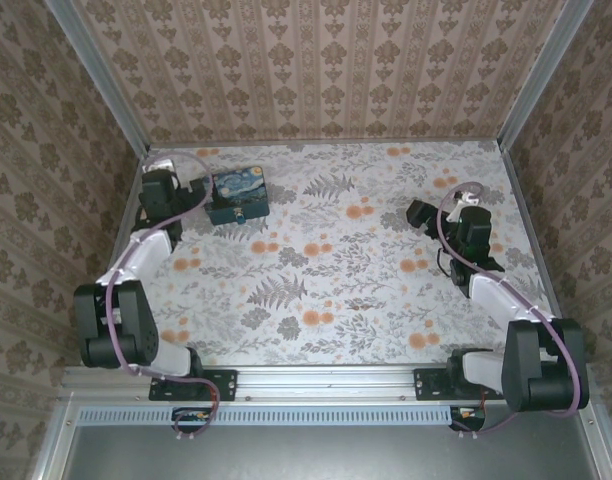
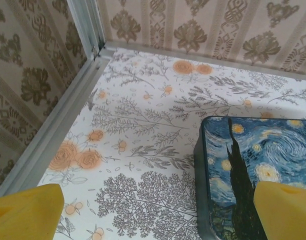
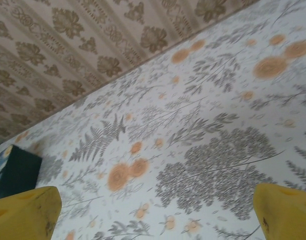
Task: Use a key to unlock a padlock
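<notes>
The key is hidden or out of view. A box printed with a swirling night sky (image 1: 239,195), with the padlock on its front, stands at the back left of the table. My left gripper (image 1: 198,190) hovers just left of it, open. In the left wrist view its yellow fingers (image 2: 28,210) are spread wide, and the box (image 2: 258,170) lies under the right one. My right gripper (image 1: 421,213) is open at the right side, pointing left over bare tablecloth. Its yellow fingertips (image 3: 25,210) frame only the floral cloth, with the box's dark side (image 3: 18,170) far off.
A floral cloth (image 1: 326,270) covers the table. Patterned walls with metal corner posts (image 2: 88,25) close in the left, back and right sides. The left gripper is close to the back left corner. The right wrist view is blurred.
</notes>
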